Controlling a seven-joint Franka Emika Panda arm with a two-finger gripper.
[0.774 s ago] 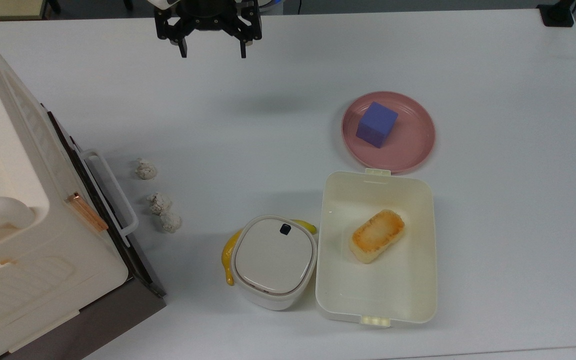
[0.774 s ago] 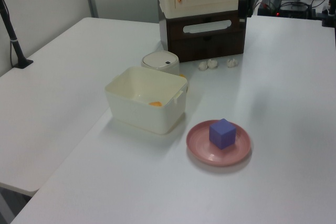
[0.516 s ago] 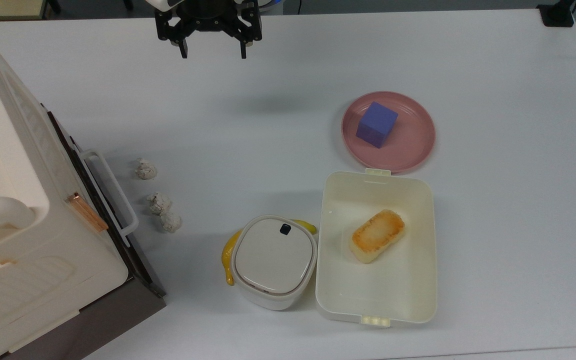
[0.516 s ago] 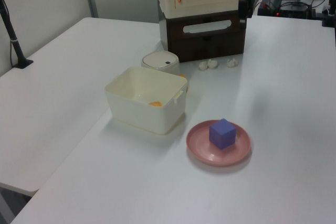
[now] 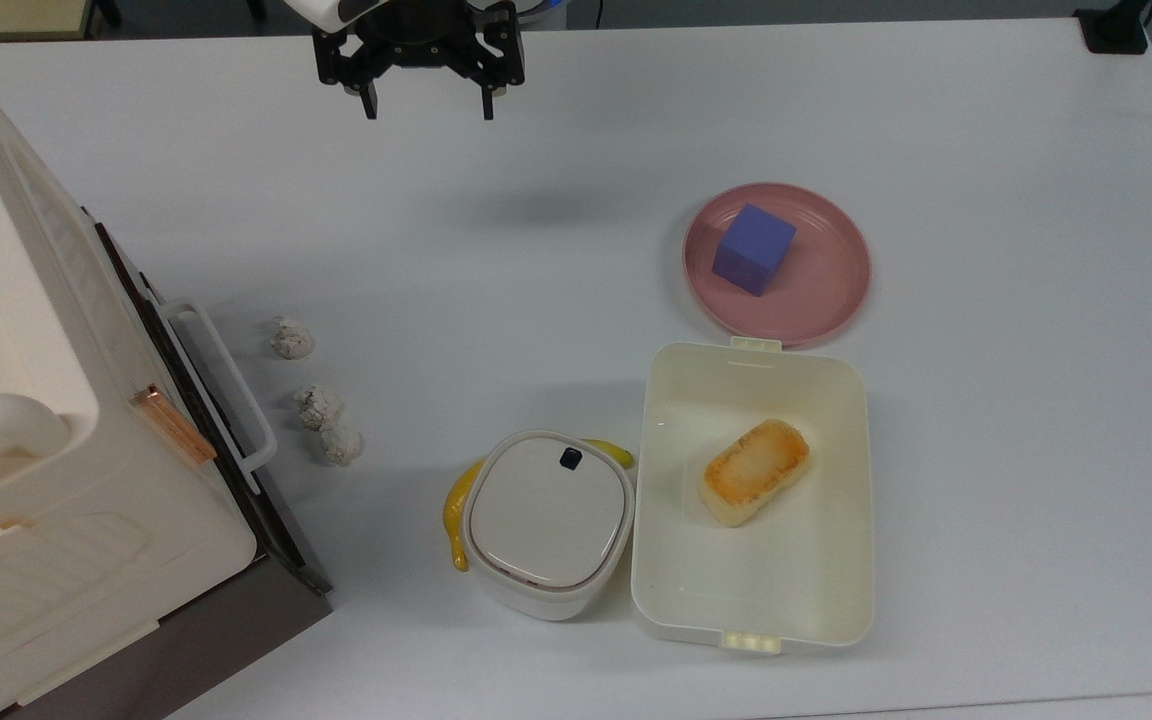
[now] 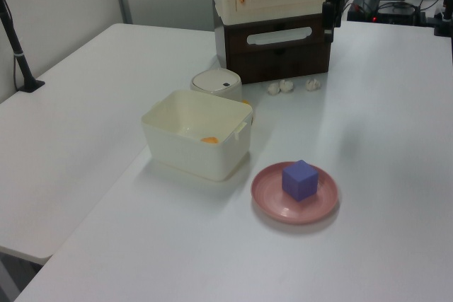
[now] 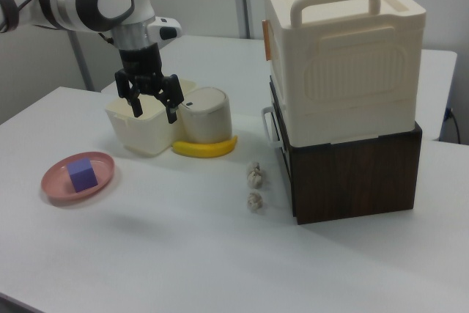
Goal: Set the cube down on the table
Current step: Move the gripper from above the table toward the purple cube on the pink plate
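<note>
Since the earlier frame almost nothing has moved: the black two-finger gripper (image 5: 426,108) drifts only slightly at the top view's upper edge, fingers spread wide and empty, so by my reading the reach has barely begun. Down and to the top view's right of the fingers, well apart, the small matte blue-purple cube (image 5: 754,249) sits flat on the round glossy pink plate (image 5: 831,275). The smooth white tabletop (image 5: 1016,420) lies bare beyond the plate.
</note>
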